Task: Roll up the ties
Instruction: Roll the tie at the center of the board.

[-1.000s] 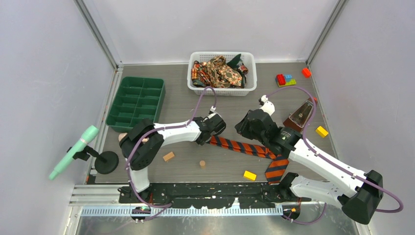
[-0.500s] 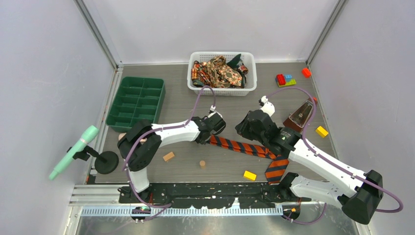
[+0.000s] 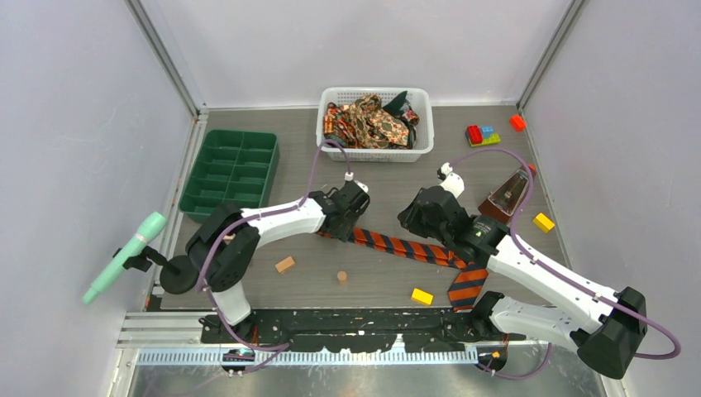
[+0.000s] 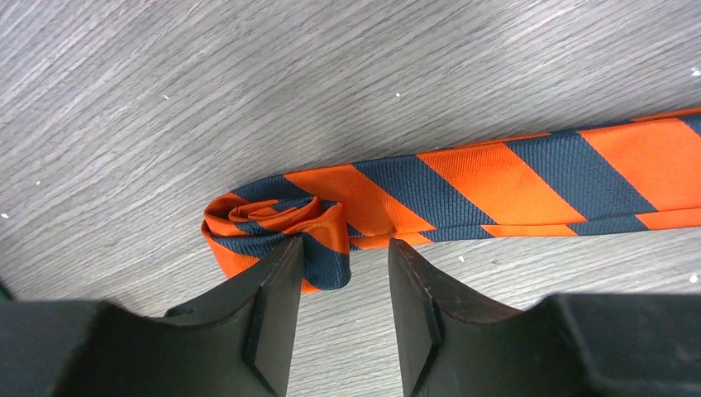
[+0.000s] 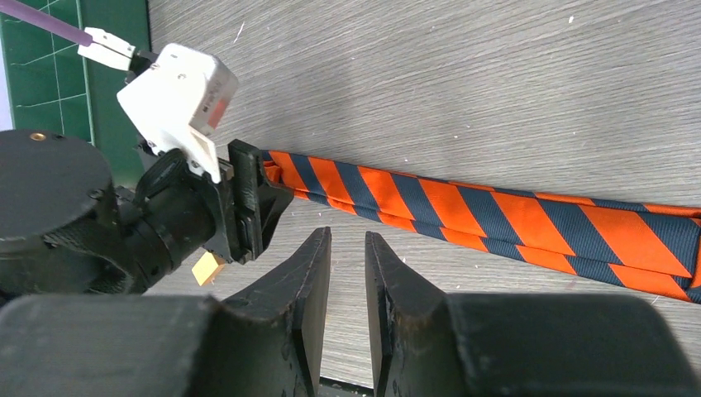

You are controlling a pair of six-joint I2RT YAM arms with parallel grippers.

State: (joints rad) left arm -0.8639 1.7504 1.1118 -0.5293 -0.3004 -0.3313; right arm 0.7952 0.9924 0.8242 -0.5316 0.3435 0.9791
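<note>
An orange-and-dark striped tie (image 3: 405, 246) lies flat across the table, its wide end (image 3: 467, 285) near the right arm's base. Its narrow end is curled into a small loose roll (image 4: 277, 219). My left gripper (image 4: 343, 248) is open just in front of that roll; its left fingertip (image 4: 277, 273) touches the roll's edge and nothing is clamped. It appears above the tie's left end (image 3: 337, 222) in the top view. My right gripper (image 5: 347, 236) hovers beside the tie's middle with a narrow gap and nothing in it. More ties, paisley (image 3: 372, 124) and dark green (image 3: 397, 101), fill the basket.
The white mesh basket (image 3: 374, 155) stands at the back centre, a green compartment tray (image 3: 231, 169) at the left. A wooden block (image 3: 284, 265), a small cylinder (image 3: 341, 277) and a yellow block (image 3: 422, 296) lie near the front. A metronome (image 3: 506, 198) and coloured bricks (image 3: 482, 134) are at the right.
My left gripper stayed part open and shifted left and slightly back. The tie's curled end now shows left of it. The right arm has not moved.
</note>
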